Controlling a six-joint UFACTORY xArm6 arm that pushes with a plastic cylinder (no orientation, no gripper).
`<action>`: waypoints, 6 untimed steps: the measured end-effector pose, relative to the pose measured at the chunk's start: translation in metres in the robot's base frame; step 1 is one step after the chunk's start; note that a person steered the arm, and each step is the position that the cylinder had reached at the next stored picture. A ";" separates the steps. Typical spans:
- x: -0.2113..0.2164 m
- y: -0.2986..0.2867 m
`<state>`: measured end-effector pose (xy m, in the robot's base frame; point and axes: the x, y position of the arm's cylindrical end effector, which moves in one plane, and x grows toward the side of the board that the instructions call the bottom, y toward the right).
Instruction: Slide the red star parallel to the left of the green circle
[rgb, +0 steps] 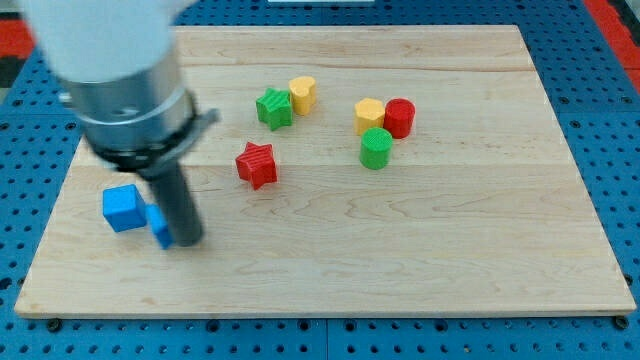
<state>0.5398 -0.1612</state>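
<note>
The desk (330, 270) is one pale wooden board lying on a blue perforated surface (20, 200), with a red patch (15, 40) showing at the view's top left corner. One arm (115, 70) comes down over the desk's left part, a light upper body with a grey and black collar, ending in a dark rod. The tool here is that plain rod, with nothing to clench or release, and it grasps nothing. My tip (186, 243) rests on the desk well to the left of and below the red star (256, 164).

Eight blocks are counted. Two are blue: a blue cube (122, 208) left of the rod, and a second blue block (158, 228), touching the rod's left side and partly hidden by it, so its shape cannot be told. Two are red: the red star, and a red cylinder (400, 117) far to its right. Two are green: a green star (274, 108) just above the red star, and the green circle (376, 148) to the red star's right, slightly higher. Two are yellow: a yellow heart (302, 94) touching the green star's right side, and a yellow block (369, 114) between the green circle and the red cylinder, touching both.

The red star stands apart from every block, left of the green circle with bare desk between them.
</note>
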 end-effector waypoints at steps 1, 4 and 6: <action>-0.019 -0.030; -0.050 0.180; -0.158 0.304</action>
